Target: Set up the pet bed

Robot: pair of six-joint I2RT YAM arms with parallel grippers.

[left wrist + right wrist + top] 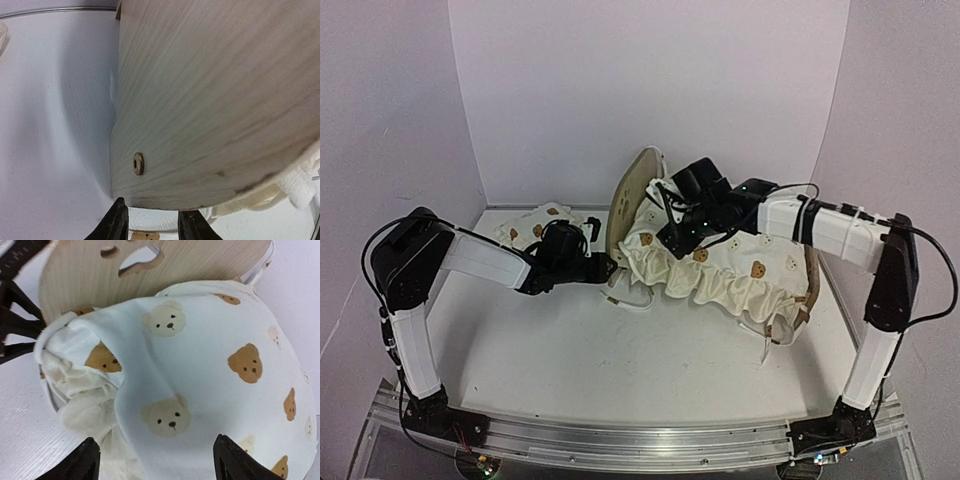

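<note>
The pet bed stands mid-table; its plywood headboard point(628, 195) is upright on the left and its footboard point(811, 285) on the right. The striped base is hidden under the cream bear-print cushion point(720, 262), which lies across the frame. My left gripper point(606, 268) sits at the headboard's lower outer corner. In the left wrist view the headboard point(215, 95) fills the frame, and the half-closed fingers point(120, 222) are still closing at its edge. My right gripper point(157, 460) is wide open just above the cushion point(200, 365), near the paw-cutout headboard point(90, 275).
The small bear-print pillow point(535, 226) lies behind my left arm, near the back wall. Cushion ties point(632, 300) trail onto the white table in front of the bed. White walls close in the back and both sides.
</note>
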